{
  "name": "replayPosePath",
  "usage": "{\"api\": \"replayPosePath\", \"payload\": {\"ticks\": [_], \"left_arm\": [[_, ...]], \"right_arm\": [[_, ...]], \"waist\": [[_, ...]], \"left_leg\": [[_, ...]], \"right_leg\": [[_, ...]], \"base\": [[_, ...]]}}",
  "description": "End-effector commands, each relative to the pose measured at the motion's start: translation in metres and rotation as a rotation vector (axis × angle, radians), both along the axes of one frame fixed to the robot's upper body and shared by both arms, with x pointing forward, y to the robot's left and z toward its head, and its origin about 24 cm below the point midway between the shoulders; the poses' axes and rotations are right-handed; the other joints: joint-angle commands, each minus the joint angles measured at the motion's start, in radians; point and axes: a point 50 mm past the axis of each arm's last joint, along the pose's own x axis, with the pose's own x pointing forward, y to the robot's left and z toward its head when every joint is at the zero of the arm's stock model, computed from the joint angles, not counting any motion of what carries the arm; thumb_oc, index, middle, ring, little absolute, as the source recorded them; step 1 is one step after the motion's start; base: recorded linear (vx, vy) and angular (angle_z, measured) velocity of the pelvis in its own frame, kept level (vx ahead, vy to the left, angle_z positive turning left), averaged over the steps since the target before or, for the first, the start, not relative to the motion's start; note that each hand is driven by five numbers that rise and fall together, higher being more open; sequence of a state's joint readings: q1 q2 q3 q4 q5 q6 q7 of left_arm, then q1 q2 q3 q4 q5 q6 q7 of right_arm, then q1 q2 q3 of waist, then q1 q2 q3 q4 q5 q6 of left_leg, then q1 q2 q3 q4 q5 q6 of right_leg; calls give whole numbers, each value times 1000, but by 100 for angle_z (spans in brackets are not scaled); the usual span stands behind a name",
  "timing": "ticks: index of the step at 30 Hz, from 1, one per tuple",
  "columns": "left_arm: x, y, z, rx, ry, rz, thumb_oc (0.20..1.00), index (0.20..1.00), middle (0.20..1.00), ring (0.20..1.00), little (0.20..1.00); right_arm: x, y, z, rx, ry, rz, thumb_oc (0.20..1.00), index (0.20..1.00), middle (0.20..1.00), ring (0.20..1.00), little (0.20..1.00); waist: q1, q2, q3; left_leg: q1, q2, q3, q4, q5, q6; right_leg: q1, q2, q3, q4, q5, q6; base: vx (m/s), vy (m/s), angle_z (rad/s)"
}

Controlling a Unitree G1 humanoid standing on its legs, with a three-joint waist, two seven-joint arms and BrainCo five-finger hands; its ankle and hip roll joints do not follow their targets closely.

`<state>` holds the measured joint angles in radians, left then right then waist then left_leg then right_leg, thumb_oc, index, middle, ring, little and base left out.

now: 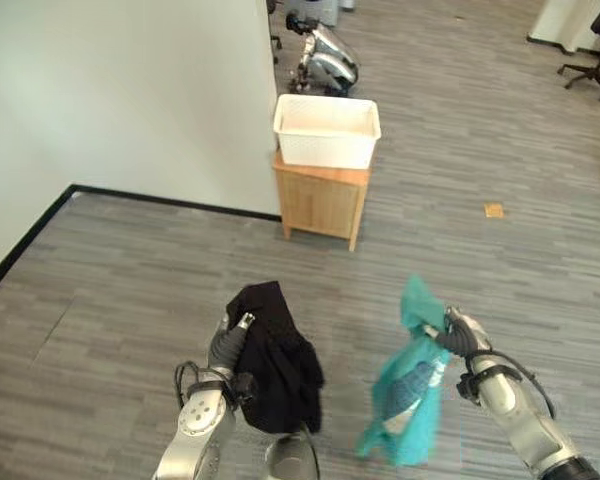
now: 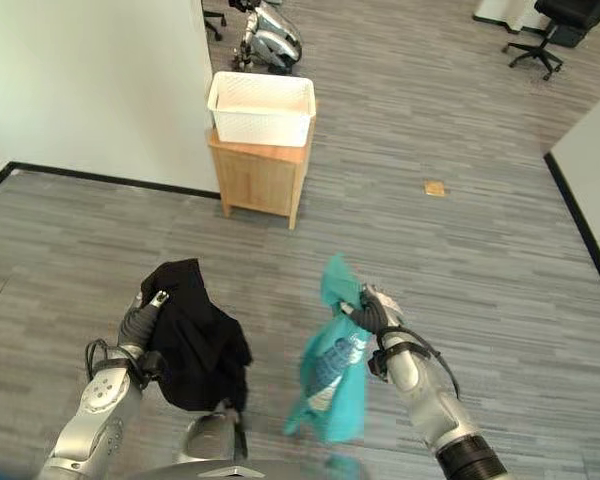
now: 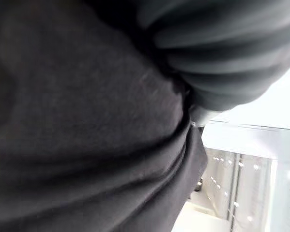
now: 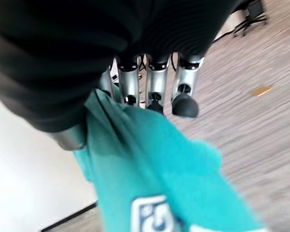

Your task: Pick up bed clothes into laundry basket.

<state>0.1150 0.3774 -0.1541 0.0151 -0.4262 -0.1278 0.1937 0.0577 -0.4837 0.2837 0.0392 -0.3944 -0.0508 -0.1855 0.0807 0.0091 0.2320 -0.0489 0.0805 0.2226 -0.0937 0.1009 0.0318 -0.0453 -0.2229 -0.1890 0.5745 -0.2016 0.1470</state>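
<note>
A black garment (image 1: pixel 280 365) hangs in a bunch from my left hand (image 1: pixel 228 345), which is raised at the lower left with a finger lying against the cloth. In the left wrist view the black cloth (image 3: pixel 87 121) lies right over the hand. My right hand (image 1: pixel 458 332) is held up at the lower right, its fingers (image 4: pixel 157 82) curled round the top of a teal garment (image 1: pixel 410 400) with a white patch that dangles below it. Ahead, a white laundry basket (image 1: pixel 325 150) stands on a small wooden cabinet (image 1: pixel 320 205) by the wall's corner. I see nothing inside the basket.
A white wall (image 1: pixel 130 100) with a black skirting runs along the left. A silver machine (image 1: pixel 325 55) sits on the floor behind the basket. A black office chair (image 1: pixel 595 65) is at the far right. A small tan scrap (image 1: pixel 494 210) lies on the grey floor.
</note>
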Motion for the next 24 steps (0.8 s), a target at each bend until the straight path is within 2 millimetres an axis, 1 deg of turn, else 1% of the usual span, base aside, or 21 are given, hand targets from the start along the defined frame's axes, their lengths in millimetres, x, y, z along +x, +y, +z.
{"api": "replayPosePath", "payload": {"ticks": [1,3,4,6,8,9,10,11,12,13,14,15,16,17,18,19,20,21,22,23,24], "left_arm": [[5,6,36,62,-184,-33,200,200,200,200,200],[5,6,36,70,-185,-47,200,200,200,200,200],[5,5,33,61,-179,-44,200,200,200,200,200],[5,4,30,54,-167,-47,200,200,200,200,200],[4,5,26,59,-155,-43,200,200,200,200,200],[4,5,25,61,-153,-49,200,200,200,200,200],[3,5,24,66,-145,-52,200,200,200,200,200],[2,5,23,68,-145,-56,200,200,200,200,200],[2,3,24,76,-149,-70,200,200,200,200,200],[3,0,24,84,-146,-73,200,200,200,200,200],[3,0,24,65,-154,-60,200,200,200,200,200],[5,-1,26,55,-165,-59,200,200,200,200,200],[8,-3,29,49,-180,-60,200,200,200,200,200],[10,-2,33,43,-196,-56,200,200,200,200,200],[10,-2,34,44,-198,-57,200,200,200,200,200],[10,2,34,42,-198,-39,200,200,200,200,200],[9,7,38,44,-215,-14,200,200,200,200,200],[8,8,38,38,-213,-2,200,200,200,200,200],[6,10,37,37,-209,14,200,200,200,200,200],[4,12,36,43,-204,24,200,200,200,200,200],[4,12,37,43,-204,24,200,200,200,200,200]], "right_arm": [[19,-4,38,2,-184,2,200,200,200,200,200],[16,-8,36,7,-168,-11,200,200,200,200,200],[15,-10,32,10,-152,-20,200,200,200,200,200],[14,-10,27,13,-123,-31,200,200,200,200,200],[14,-10,23,13,-108,-31,200,200,200,200,200],[13,-10,22,10,-99,-31,200,200,200,200,200],[11,-11,21,6,-93,-31,200,200,200,200,200],[10,-12,21,3,-95,-34,200,200,200,200,200],[7,-19,22,-8,-102,-56,200,200,200,200,200],[2,-25,19,-8,-84,-77,200,200,200,200,200],[-1,-32,20,-13,-89,-103,200,200,200,200,200],[-3,-39,23,-38,-102,-120,200,200,200,200,200],[-2,-43,29,-54,-129,-134,200,200,200,200,200],[0,-45,39,-54,-171,-138,200,200,200,200,200],[0,-45,39,-53,-172,-140,200,200,200,200,200],[3,-48,49,-67,-218,-143,200,200,200,200,200],[11,-46,83,-82,-375,-126,200,200,200,200,200],[13,-44,99,-73,-445,-115,200,200,200,200,200],[15,-40,115,-69,-524,-100,200,200,200,200,200],[16,-35,134,-63,-611,-76,200,200,200,200,200],[16,-35,134,-63,-612,-76,200,200,200,200,200]], "waist": [[-21,-19,3],[-52,-34,-1],[-75,-41,0],[-105,-50,7],[-136,-46,14],[-153,-44,10],[-158,-40,5],[-156,-43,-3],[-174,-44,-20],[-201,-24,-32],[-217,-20,-38],[-219,-6,-38],[-216,-10,-31],[-206,-24,-17],[-208,-28,-19],[-192,-45,-10],[-167,-77,3],[-147,-71,13],[-133,-66,14],[-114,-65,15],[-112,-69,15]], "left_leg": [[28,72,35,6,-95,-95],[65,49,-4,6,-146,-109],[100,35,-31,6,-183,-112],[161,8,-65,6,-229,-111],[238,-10,-83,6,-285,-107],[281,-16,-88,6,-318,-108],[319,-22,-93,6,-347,-108],[349,-30,-84,6,-372,-108],[376,-30,-76,6,-389,-109],[401,-1,-77,25,-377,-123],[385,14,-71,95,-331,-146],[346,44,-48,228,-285,-186],[263,71,-26,424,-194,-231],[170,93,-17,611,-125,-270],[157,89,-21,619,-122,-269],[88,99,-7,769,-98,-282],[-3,186,51,865,-90,-253],[-22,247,84,864,-106,-240],[-41,281,95,804,-125,-224],[-62,279,93,711,-149,-201],[-58,272,100,702,-143,-197]], "right_leg": [[-33,-74,-16,-244,205,33],[-52,-97,-18,-425,205,36],[-52,-94,-3,-530,235,50],[-117,-71,17,-629,292,72],[-195,-23,-4,-654,327,92],[-219,-6,-22,-652,338,96],[-222,3,-74,-647,349,91],[-203,-1,-154,-645,362,80],[-183,2,-187,-651,365,73],[-163,30,-165,-654,345,54],[-141,36,-164,-657,360,44],[-108,44,-191,-662,361,29],[-62,48,-205,-662,349,10],[-29,49,-204,-662,330,-14],[-34,44,-206,-662,334,-16],[-3,44,-204,-662,310,-33],[47,43,-202,-662,264,-52],[72,62,-188,-662,244,-55],[96,75,-180,-662,224,-52],[117,85,-158,-662,208,-45],[115,79,-155,-662,212,-45]], "base": [[424,-91,131],[508,-98,115],[573,-65,91],[590,-8,75],[620,45,77],[602,41,48],[576,-8,42],[545,-50,59],[586,-79,74],[578,-58,61],[550,-66,80],[461,-106,84],[387,-175,73],[211,-144,29],[164,-154,-3],[305,-142,-33],[424,-100,-69],[466,36,-81],[364,169,-93],[260,133,-82],[356,286,-87]]}}
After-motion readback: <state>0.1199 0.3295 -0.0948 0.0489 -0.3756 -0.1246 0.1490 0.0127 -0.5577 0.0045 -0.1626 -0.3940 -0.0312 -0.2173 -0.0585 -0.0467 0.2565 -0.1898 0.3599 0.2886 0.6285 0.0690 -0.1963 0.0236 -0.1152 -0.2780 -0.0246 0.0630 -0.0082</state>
